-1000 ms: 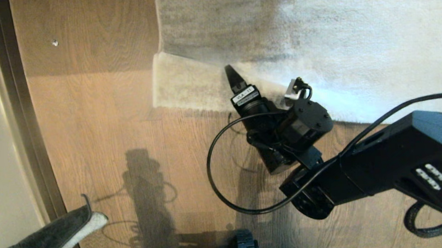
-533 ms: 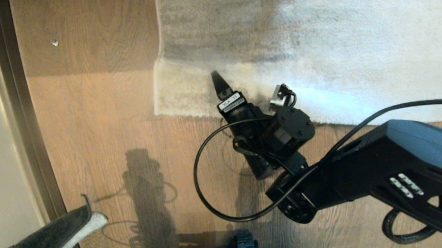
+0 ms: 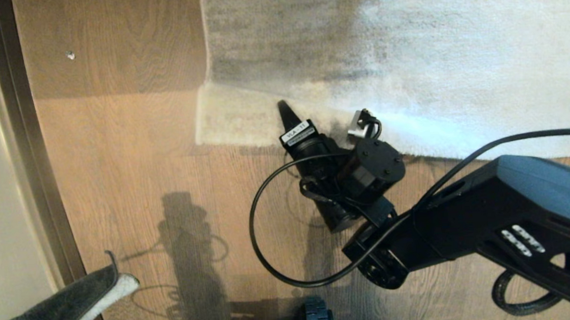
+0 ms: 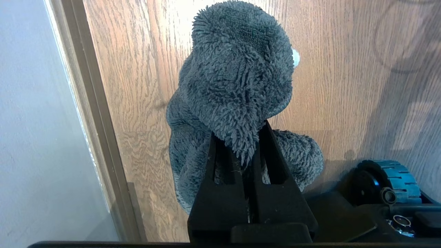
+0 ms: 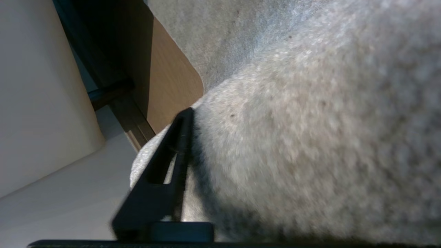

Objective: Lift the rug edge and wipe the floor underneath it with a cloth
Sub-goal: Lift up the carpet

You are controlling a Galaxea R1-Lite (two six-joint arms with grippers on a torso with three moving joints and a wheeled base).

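Note:
The rug (image 3: 405, 53) covers the upper right of the head view, and its near rug edge (image 3: 236, 140) ends in a corner at the left. My right gripper (image 3: 286, 111) sits at that edge near the corner, its tip lying on the pile. In the right wrist view the rug pile (image 5: 293, 137) bulges close against the gripper. Brown wood-grain floor (image 3: 135, 152) lies to the left of and in front of the rug. My left gripper (image 4: 237, 136) is shut on the fuzzy dark grey cloth (image 4: 237, 75), held low at the left; the cloth (image 3: 65, 304) also shows in the head view.
A dark baseboard strip (image 3: 30, 156) and a pale wall run down the left side. A wheel (image 3: 316, 317) of my base shows at the bottom, with another wheel (image 4: 386, 182) near the cloth. A black cable (image 3: 264, 238) loops from the right arm over the floor.
My right arm has moved left along the rug's near edge towards the corner. The edge near the corner has shifted slightly towards me. The cloth has stayed where it was.

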